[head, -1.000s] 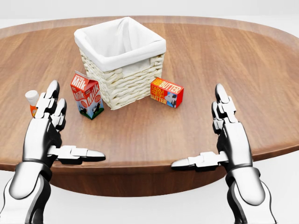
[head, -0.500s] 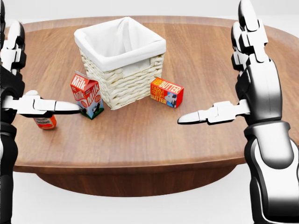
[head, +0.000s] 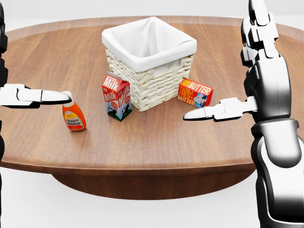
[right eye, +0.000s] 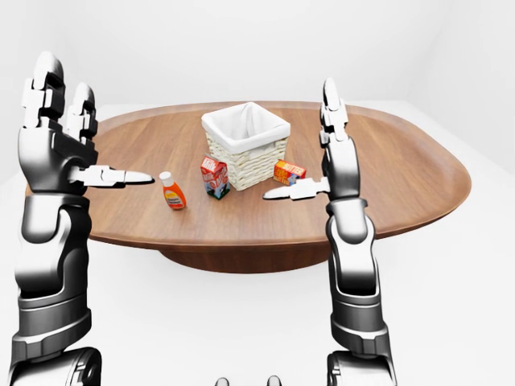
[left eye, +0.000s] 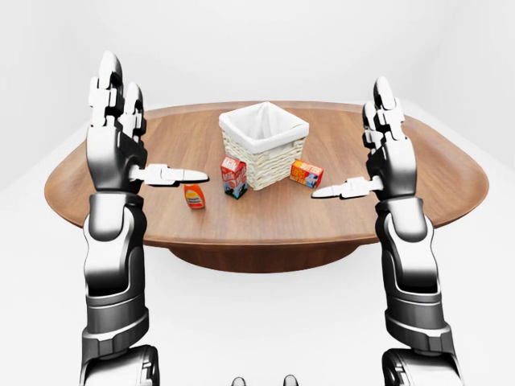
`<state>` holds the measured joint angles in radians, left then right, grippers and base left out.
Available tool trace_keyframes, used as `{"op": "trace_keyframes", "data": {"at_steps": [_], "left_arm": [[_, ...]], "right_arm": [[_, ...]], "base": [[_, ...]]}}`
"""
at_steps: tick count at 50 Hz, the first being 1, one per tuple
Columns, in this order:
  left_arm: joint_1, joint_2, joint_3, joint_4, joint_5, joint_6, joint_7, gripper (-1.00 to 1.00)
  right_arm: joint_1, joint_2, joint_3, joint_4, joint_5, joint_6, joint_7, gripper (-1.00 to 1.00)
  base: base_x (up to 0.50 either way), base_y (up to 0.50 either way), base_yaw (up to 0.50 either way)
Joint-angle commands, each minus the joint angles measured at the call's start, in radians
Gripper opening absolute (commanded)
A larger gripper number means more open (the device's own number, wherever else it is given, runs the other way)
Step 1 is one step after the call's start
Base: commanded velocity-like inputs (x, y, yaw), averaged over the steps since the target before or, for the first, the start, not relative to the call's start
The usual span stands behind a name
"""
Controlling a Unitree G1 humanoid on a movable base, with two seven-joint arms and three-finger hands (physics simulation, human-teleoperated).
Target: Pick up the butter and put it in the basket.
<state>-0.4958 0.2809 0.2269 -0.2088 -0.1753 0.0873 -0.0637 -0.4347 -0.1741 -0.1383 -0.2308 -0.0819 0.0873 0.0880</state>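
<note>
Nothing is done yet: the butter (head: pixel 195 93) lies on the worktop (head: pixel 142 142) beside the empty basket (head: pixel 148 61). Both the left hand (left eye: pixel 121 137) and right hand (head: pixel 261 57) are raised, spread open, holding nothing.

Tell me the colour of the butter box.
The butter box is orange and red with yellow lettering and a blue panel with a black-and-white cow; the head view shows it best.

Head view looks down close on the table (head: pixel 156 142) (both eye views, farther back, share it).
</note>
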Motion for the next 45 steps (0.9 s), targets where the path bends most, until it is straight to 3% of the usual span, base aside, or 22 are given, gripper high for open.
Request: {"op": "trace_keyframes", "data": {"at_steps": [1,14,45], "left_arm": [[-0.018,0.0,-0.002,0.001,-0.007,0.0,0.006,1.0],[0.002,-0.003,-0.003,-0.016,-0.007,0.0,0.002,1.0],[0.014,-0.021,-0.016,0.051,0.032,0.0,-0.01,1.0]], "right_arm": [[-0.013,-0.01,-0.003,0.007,-0.004,0.0,-0.014,1.0],[-0.005,-0.002,0.006,-0.017,-0.016,0.0,-0.004,1.0],[0.003,-0.008,-0.004,-0.033,-0.009,0.0,0.012,1.0]], "base": [[0.0,0.0,0.0],[0.06,0.0,0.0],[0.28,0.0,0.0]]}}
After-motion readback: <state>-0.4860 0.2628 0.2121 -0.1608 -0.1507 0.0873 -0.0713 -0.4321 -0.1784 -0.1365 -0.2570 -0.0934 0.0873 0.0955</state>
